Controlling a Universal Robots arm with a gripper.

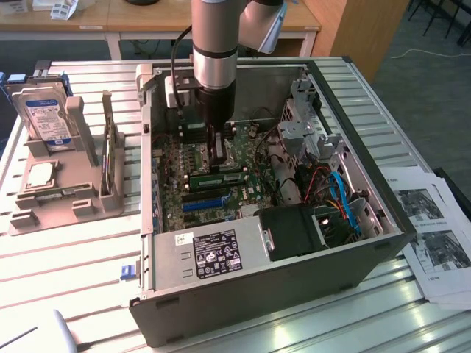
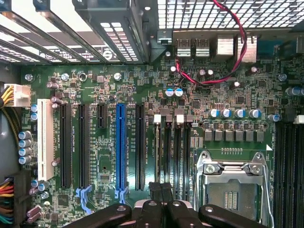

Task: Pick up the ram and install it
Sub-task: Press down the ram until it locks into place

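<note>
A ribbed metal table [image 1: 66, 265] stands on dark blue-grey carpet [image 1: 434, 95], with wooden desks [image 1: 147, 22] and a wooden cabinet [image 1: 368, 29] behind it.

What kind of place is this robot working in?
Probably a lab or workshop for computer assembly: an open computer case sits on a slatted metal table, a hard drive stands in a fixture, and wooden desks stand behind.
</note>
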